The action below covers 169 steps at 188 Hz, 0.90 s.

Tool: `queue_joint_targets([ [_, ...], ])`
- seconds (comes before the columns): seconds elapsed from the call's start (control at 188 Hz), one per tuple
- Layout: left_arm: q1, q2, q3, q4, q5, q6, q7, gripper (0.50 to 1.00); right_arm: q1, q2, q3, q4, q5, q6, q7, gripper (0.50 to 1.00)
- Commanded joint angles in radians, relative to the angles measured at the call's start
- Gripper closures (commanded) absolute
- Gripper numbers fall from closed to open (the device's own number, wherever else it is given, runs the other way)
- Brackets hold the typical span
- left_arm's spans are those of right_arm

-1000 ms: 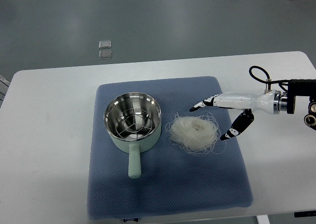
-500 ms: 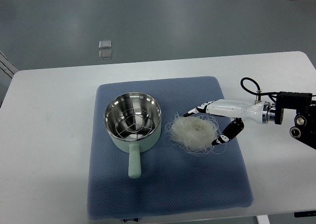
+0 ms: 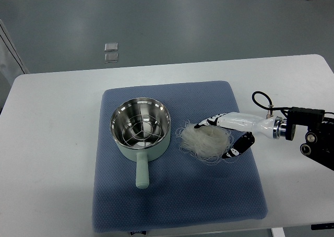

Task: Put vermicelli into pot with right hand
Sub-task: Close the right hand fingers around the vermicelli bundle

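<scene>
A big white desk [image 3: 52, 122] holds a blue mat [image 3: 177, 195]. On the mat sits a light green pot [image 3: 140, 128] with a shiny inside and a wire rack in it. Its handle points toward the near edge. Just to the right of the pot lies a round white nest of vermicelli [image 3: 204, 141], flat on the mat. The right hand [image 3: 222, 135] comes in from the right. Its fingers [image 3: 204, 123] are spread around the right side of the nest, touching its edge but not closed on it.

Even, bright overhead light, soft faint shadows, mild glare inside the steel pot [image 3: 140, 123]; focus sharp throughout.
</scene>
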Motion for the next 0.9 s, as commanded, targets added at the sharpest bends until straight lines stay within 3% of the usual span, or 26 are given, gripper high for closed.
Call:
queue_joint_targets([
  [0.0,0.000,0.000,0.000,0.000,0.000,0.000,0.000,0.500,-0.002,0.007,0.000,-0.003,0.000,-0.002,-0.003,0.597],
  [0.298,0.000,0.000,0.000,0.000,0.000,0.000,0.000,0.500,0.000,0.021,0.003,-0.009,0.000,-0.011,-0.006,0.638],
  [0.522,0.000,0.000,0.000,0.000,0.000,0.000,-0.001,0.500,0.000,0.067,0.005,-0.055,0.003,-0.011,-0.017,0.709],
  [0.633,0.000,0.000,0.000,0.000,0.000,0.000,0.000,0.500,-0.002,0.069,0.005,-0.058,0.004,-0.011,-0.027,0.756],
  [0.809,-0.002,0.000,0.000,0.000,0.000,0.000,0.000,0.500,0.003,0.069,0.006,-0.065,0.007,-0.011,-0.027,0.893],
  [0.894,0.000,0.000,0.000,0.000,0.000,0.000,0.000,0.500,0.004,0.073,0.006,-0.069,0.011,-0.011,-0.029,0.936],
])
